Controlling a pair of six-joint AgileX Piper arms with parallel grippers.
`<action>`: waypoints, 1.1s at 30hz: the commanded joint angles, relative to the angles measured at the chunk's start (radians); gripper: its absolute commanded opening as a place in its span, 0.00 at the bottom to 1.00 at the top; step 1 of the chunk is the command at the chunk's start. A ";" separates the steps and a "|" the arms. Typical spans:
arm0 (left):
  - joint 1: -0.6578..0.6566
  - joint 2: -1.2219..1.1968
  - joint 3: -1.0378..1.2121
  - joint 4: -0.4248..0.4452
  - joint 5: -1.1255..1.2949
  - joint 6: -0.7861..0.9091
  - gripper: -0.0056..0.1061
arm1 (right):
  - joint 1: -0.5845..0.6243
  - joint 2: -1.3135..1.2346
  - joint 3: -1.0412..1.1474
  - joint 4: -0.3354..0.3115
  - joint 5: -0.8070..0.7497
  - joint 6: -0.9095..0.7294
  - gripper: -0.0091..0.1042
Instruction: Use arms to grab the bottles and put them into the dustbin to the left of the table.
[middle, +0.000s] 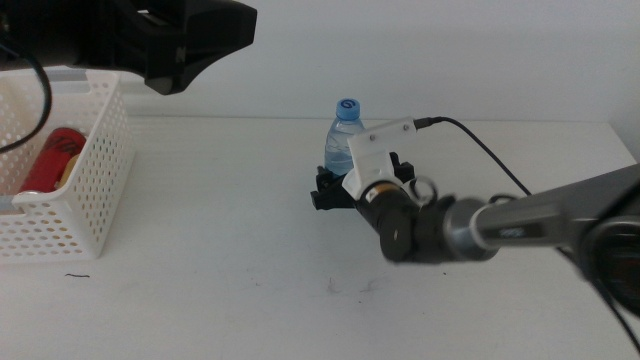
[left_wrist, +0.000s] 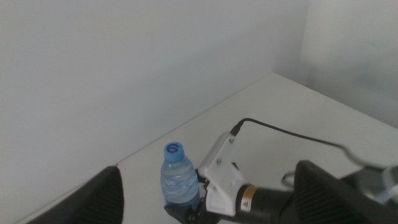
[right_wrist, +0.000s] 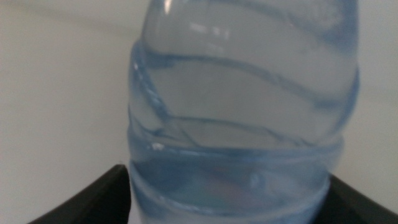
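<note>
A clear water bottle (middle: 345, 135) with a blue cap stands upright near the middle of the white table (middle: 200, 290). My right gripper (middle: 345, 182) has come in low from the right, and its jaws press against both sides of the bottle's lower body (right_wrist: 236, 112). The left wrist view shows the same bottle (left_wrist: 178, 180) from above, with the right arm's white housing beside it. High at the back left, my left gripper (middle: 195, 45) hangs open above the dustbin (middle: 90, 190), holding nothing. A red can (middle: 52, 160) lies inside the dustbin.
The white perforated dustbin stands at the table's left edge. The right arm's black cable (middle: 480, 150) arcs over the table to the right of the bottle. A few small dark scuffs (middle: 335, 288) mark the tabletop in front. A pale wall rises behind the table.
</note>
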 joint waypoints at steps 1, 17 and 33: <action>-0.002 -0.002 0.000 -0.001 -0.009 0.001 0.89 | 0.004 -0.099 -0.003 0.100 0.215 -0.024 0.85; -0.002 -0.002 0.000 -0.001 -0.009 0.001 0.89 | 0.000 -0.947 0.401 0.267 0.643 -0.153 0.69; -0.002 -0.002 0.000 -0.001 -0.009 0.001 0.89 | -0.001 -1.444 0.391 -0.676 1.242 0.625 0.70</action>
